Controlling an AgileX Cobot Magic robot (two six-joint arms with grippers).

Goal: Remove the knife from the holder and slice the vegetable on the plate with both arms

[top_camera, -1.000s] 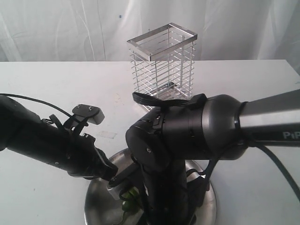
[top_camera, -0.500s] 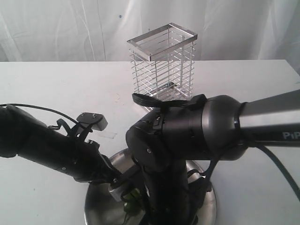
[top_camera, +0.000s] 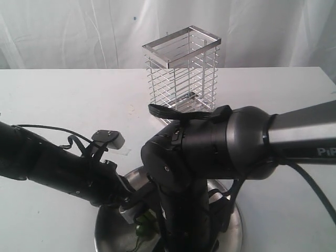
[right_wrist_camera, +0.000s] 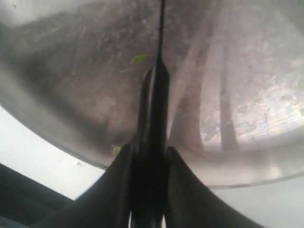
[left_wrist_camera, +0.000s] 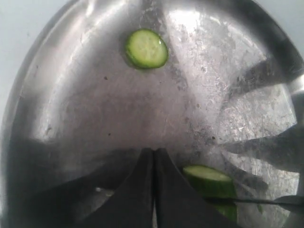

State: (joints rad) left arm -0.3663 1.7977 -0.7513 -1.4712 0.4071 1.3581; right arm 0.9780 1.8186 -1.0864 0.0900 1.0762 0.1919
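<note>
Gripping the knife (right_wrist_camera: 158,95) by its straight dark handle, the right arm's (top_camera: 220,142) jaws pinch it from both sides. The blade runs out edge-on over the plate (right_wrist_camera: 71,71). The left arm's (top_camera: 58,170) jaws are pressed together with nothing between them, and their tips sit just beside the vegetable (left_wrist_camera: 211,176) on the plate. Whether they touch it I cannot tell. One pale-green slice (left_wrist_camera: 146,48) lies flat, well apart from the uncut length. The holder (top_camera: 181,73) stands behind on the bench (top_camera: 63,100), and no knife shows in it.

The knife looks slim, stiff and light. Its narrow, smooth handle could probably twist in a pinch once the blade meets resistance, so a hold close to the blade end seems safest. The vegetable is small, round-bodied and smooth-skinned, and its cut face looks moist. On polished steel it is likely to roll or skid, so it wants steadying from above, on the end away from the blade. The pressure should be light, since the flesh seems soft enough to bruise. Cut slices look light and may cling to the blade.
</note>
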